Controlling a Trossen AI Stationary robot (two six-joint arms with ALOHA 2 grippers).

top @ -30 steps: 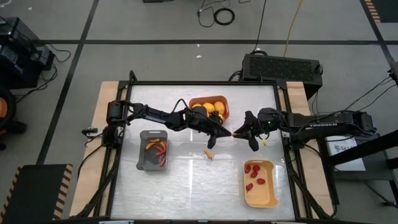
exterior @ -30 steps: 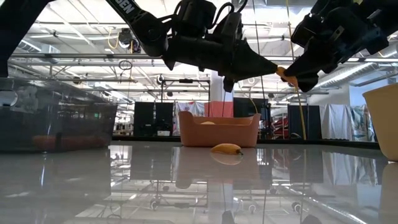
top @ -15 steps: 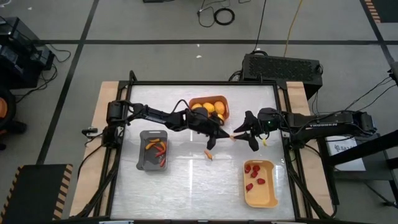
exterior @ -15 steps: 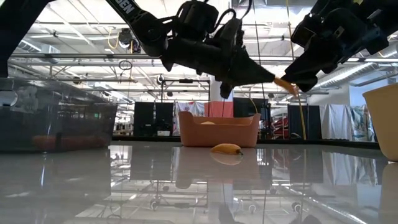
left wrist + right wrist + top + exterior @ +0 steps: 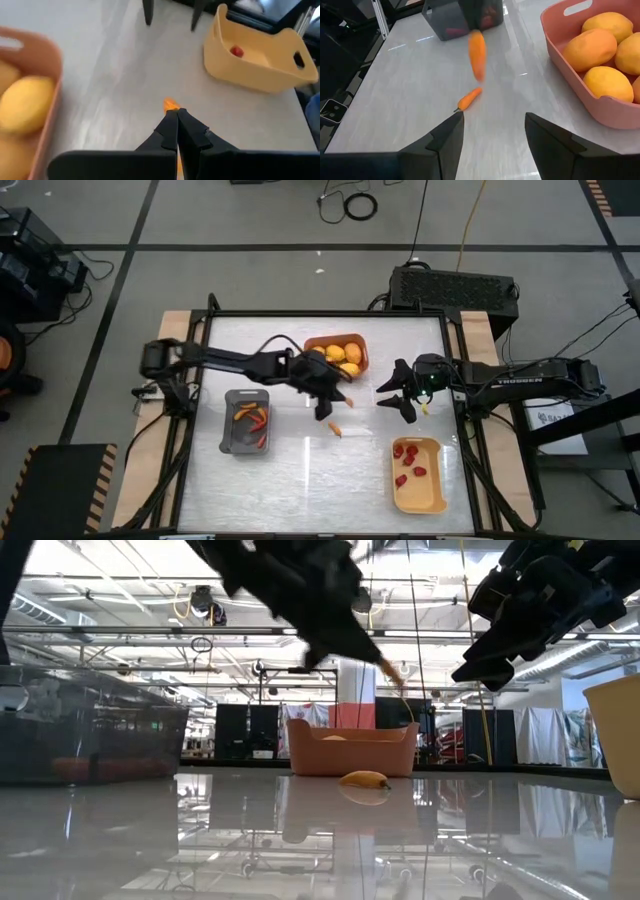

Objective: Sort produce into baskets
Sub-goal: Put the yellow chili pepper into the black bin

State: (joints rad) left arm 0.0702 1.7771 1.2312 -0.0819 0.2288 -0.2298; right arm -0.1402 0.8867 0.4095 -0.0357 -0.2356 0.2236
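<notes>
My left gripper [image 5: 338, 397] is over the table's middle, just near of the orange basket [image 5: 311, 341] of yellow-orange fruits, and is shut on an orange chili piece [image 5: 476, 47]. My right gripper [image 5: 393, 396] is open and empty to its right; its fingers show apart in the right wrist view [image 5: 492, 125]. A second orange chili piece [image 5: 335, 428] lies flat on the table and also shows in the right wrist view [image 5: 468, 99]. The dark grey basket [image 5: 228, 420] holds red and orange chili pieces. The yellow basket [image 5: 432, 498] holds red berries. My left gripper pinches the orange chili piece between its two shut fingers; one end [image 5: 171, 104] sticks out past the fingertips. The fingers slant down toward the table's right side and lie along the piece. The piece is lifted clear of the table.
The orange basket stands at the far middle, the grey basket at the left and the yellow basket [image 5: 260, 75] at the near right. Bare table lies between the grey and yellow baskets. A black box [image 5: 452, 285] sits beyond the far edge.
My right gripper held the orange chili piece, my left gripper shut on its other end, and the right has let go. My left gripper has then swung with the piece toward the table's left edge, away from the right gripper, which stays in place.
</notes>
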